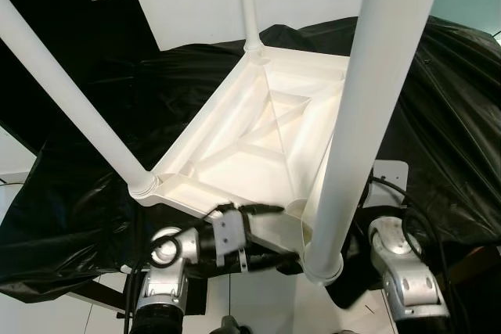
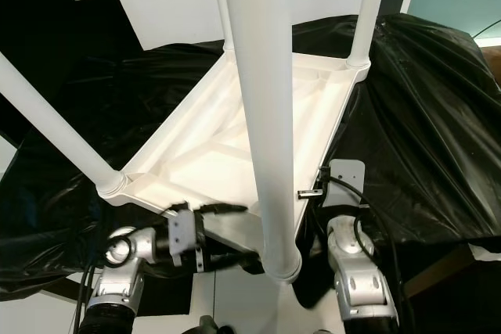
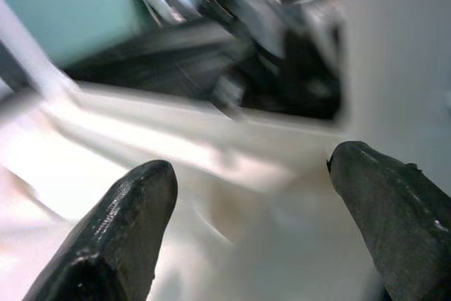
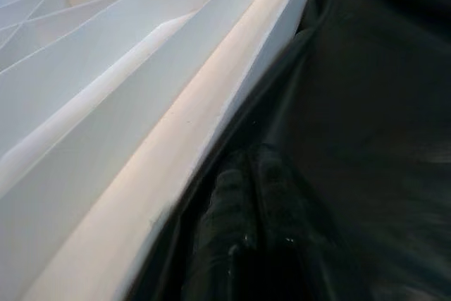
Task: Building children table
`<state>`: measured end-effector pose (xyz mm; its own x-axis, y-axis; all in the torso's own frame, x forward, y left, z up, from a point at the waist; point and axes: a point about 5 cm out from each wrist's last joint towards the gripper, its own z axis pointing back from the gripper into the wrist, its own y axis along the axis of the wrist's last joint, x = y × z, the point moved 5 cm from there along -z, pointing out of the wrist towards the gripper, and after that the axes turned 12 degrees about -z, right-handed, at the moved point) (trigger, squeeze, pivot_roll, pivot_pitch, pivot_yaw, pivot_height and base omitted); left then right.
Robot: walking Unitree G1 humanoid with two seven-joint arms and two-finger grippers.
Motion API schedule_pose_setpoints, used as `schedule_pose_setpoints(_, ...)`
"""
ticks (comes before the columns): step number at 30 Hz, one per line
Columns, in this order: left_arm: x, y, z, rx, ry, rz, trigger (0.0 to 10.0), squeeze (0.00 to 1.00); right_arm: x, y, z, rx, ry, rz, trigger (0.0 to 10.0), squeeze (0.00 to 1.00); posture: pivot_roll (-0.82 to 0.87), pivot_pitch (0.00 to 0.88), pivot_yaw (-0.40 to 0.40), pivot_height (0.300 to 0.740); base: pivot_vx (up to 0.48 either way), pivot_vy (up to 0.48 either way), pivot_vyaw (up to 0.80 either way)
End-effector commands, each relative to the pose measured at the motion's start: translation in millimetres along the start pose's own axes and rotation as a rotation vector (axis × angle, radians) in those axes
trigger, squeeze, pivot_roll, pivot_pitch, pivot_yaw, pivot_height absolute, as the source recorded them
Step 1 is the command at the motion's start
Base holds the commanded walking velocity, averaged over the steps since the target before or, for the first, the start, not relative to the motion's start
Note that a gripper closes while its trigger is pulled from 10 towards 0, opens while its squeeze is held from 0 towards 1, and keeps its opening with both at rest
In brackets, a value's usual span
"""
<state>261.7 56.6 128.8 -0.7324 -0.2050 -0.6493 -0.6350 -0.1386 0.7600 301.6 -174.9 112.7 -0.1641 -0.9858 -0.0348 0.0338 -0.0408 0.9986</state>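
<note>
Smooth white plastic table (image 1: 258,138) lies upside down on crinkled black sheeting (image 1: 438,115), round legs (image 1: 376,107) up; left gripper (image 3: 254,209) gapes at its near edge; right gripper (image 4: 254,195) looks pinched shut

- White ribbed underside of an upturned plastic table top (image 4: 106,89), with raised diagonal ribs crossing toward one corner.
- Its thick rim edge running diagonally, brightly lit.
- Black plastic sheet (image 4: 366,103) just beside and beneath that rim, glossy and wrinkled.
- Dark, blurred right gripper fingers (image 4: 243,244) pressed together, over the sheet near the rim.
</note>
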Motion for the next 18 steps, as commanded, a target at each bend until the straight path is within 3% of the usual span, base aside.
schedule_pose_setpoints(1, -21.5, -5.6, 8.1, -0.048, 0.259, 0.016, 10.0, 0.0, 20.8, 7.0, 8.6, 0.018, -0.098, 0.051, 10.0, 0.0, -0.04, 0.0, 0.083, 0.74, 0.0, 0.0, 0.0)
schedule_pose_setpoints(5, -27.9, -1.9, 10.9, -0.027, 0.308, 0.015, 10.0, 0.0, 39.3, 26.4, 20.1, 0.081, -0.157, 0.118, 10.0, 0.0, -0.06, 0.0, 0.078, 0.74, 0.0, 0.0, 0.0)
schedule_pose_setpoints(8, -30.6, -3.0, 11.3, -0.027, 0.331, 0.016, 10.0, 0.0, 42.1, 39.8, 20.5, 0.131, -0.154, 0.158, 10.0, 0.0, -0.06, 0.0, 0.078, 0.74, 0.0, 0.0, 0.0)
schedule_pose_setpoints(13, -28.6, -8.1, 4.5, -0.03, 0.333, 0.029, 10.0, 0.0, 29.8, 59.3, -3.0, 0.206, -0.071, 0.197, 10.0, 0.0, -0.07, 0.0, 0.08, 0.74, 0.0, 0.0, 0.0)
schedule_pose_setpoints(18, -28.3, -10.6, 3.4, -0.036, 0.344, 0.036, 10.0, 0.0, 19.4, 65.6, -13.9, 0.225, -0.02, 0.211, 10.0, 0.0, -0.06, 0.0, 0.077, 0.74, 0.0, 0.0, 0.0)
